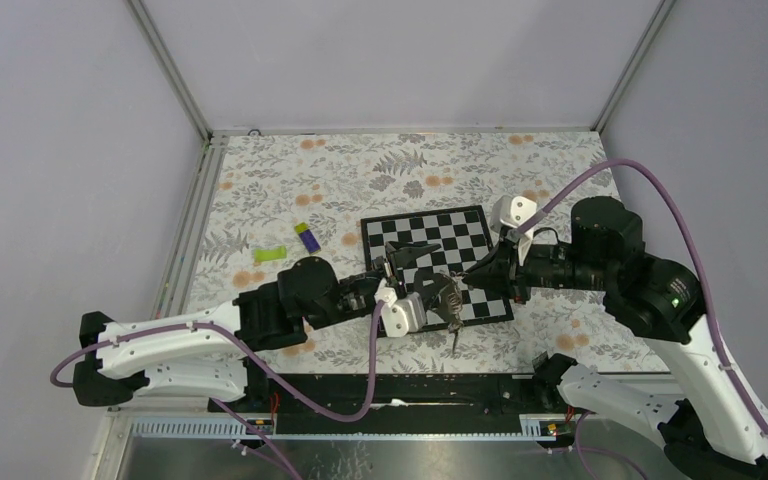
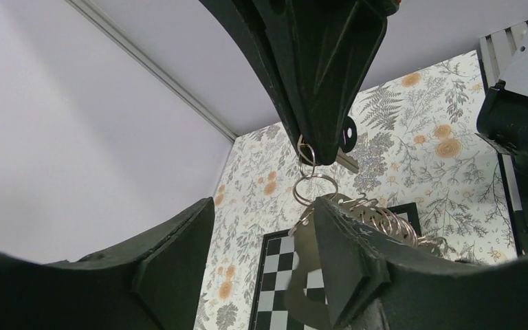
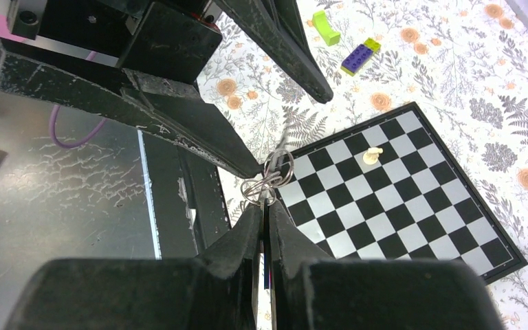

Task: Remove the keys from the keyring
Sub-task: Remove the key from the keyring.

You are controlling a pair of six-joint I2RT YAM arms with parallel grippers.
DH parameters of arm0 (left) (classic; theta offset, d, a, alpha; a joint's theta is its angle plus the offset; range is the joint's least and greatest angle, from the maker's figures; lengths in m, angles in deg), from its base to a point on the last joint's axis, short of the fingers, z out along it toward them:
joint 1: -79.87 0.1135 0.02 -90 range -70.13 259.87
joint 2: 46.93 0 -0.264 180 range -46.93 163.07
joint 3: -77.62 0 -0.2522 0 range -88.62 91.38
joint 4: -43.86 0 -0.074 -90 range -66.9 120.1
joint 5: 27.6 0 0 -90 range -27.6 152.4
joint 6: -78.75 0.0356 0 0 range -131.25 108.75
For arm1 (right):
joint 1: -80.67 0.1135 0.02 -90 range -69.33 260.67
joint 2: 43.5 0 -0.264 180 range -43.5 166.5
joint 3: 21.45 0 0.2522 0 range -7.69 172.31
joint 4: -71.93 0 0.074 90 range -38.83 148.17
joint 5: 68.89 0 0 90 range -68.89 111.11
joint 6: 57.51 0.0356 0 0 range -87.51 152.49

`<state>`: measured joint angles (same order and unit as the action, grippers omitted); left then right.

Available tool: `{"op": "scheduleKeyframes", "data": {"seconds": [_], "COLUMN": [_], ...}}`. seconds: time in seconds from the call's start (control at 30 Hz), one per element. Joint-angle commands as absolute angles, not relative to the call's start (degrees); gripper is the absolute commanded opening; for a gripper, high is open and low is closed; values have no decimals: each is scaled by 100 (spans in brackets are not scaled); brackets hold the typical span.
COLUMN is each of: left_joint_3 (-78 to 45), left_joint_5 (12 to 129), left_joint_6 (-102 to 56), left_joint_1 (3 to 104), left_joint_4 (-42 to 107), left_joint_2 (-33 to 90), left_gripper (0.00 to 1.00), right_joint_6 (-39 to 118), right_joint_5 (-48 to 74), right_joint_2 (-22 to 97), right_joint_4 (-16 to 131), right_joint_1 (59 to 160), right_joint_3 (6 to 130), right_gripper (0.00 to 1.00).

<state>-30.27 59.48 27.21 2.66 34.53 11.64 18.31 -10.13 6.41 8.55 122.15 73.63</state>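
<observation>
Floral-patterned table [image 1: 300,190] carries a chessboard [image 1: 470,225], and both claws meet above its near edge. The right claw [image 3: 265,206] is pinched tight on the metal rings of the keyring [image 3: 271,177], held in the air with the keys [image 1: 454,332] dangling below. The left claw [image 3: 292,130] stands wide, one finger at the rings.

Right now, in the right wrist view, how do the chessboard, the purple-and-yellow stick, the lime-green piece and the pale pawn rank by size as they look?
1. chessboard, by far the largest
2. purple-and-yellow stick
3. lime-green piece, only slightly smaller, nearly a tie
4. pale pawn, the smallest, though it lies nearer the camera
</observation>
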Motion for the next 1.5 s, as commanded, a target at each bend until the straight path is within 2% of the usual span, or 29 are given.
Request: {"op": "scheduleKeyframes", "data": {"seconds": [0.0,0.37,0.87,1.47], "left_joint_3": [-3017,-3237,-3211,-3617], "left_joint_5": [6207,6555,7471,7343], "left_joint_6": [2468,1389,500,-149], "left_joint_1": [337,515,551,866], "left_joint_4": [3888,4593,5262,6108], "left_joint_2": [1107,851,1084,1266], "left_gripper": [62,68,56,54], "right_joint_6": [1687,1505,1412,1516], "right_joint_5": [-1229,-1390,-1447,-1735], "right_joint_2": [574,201,90,58], "right_joint_4": [1029,1509,1655,1843], "right_joint_1": [12231,12230,12227,12229], "right_joint_3": [7613,7514,7419,7413], "right_gripper": [0,0,0,0]}}
